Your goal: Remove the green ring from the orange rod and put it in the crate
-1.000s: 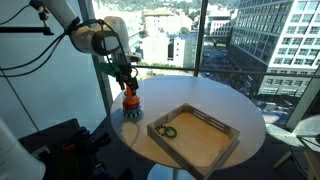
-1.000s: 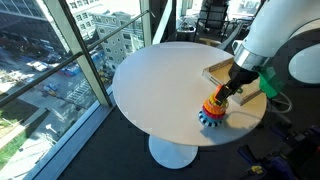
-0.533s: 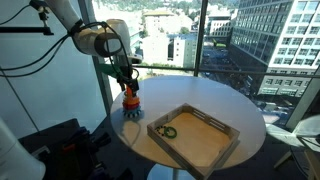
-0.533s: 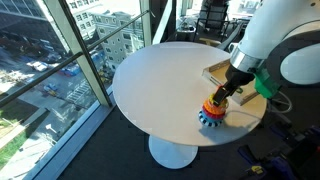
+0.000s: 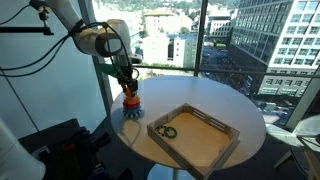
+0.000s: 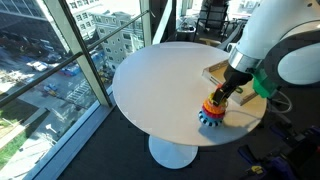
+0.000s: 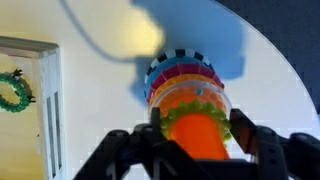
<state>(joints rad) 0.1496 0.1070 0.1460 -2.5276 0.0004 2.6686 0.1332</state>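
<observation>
**Position of the task parts.** The green ring [image 7: 196, 104] sits on the orange rod [image 7: 197, 140], near its rounded top, as the uppermost ring of the stacking toy [image 5: 130, 107]. The toy stands upright on the table [image 5: 240, 105], near 1 corner of the crate [image 5: 205, 138] but outside it.

**End effector.** The end effector [image 7: 196, 122] hangs directly above the toy, pointing down. In the wrist view its fingers stand apart, 1 on each side of the green ring, at ring height. Whether the pads press on the ring cannot be told from these views.

**Governing relation.** The long axis of the rod is vertical and lines up with the approach axis of the end effector. The ring lies between the fingers, so, as a judgement, it can leave only by a straight lift along that axis until it clears the rod top. The crate lies to the left in the wrist view, so the transfer is a short sideways move after the lift.

**Count.**
- 1 arm, 1 end effector.
- 1 toy, 1 rod, 1 crate.
- 1 yellow-green ring on the rod.
- At least 2 further rings below it, above a bluish base.
- 1 darker green ring [image 7: 12, 90] already lying in the crate.
</observation>
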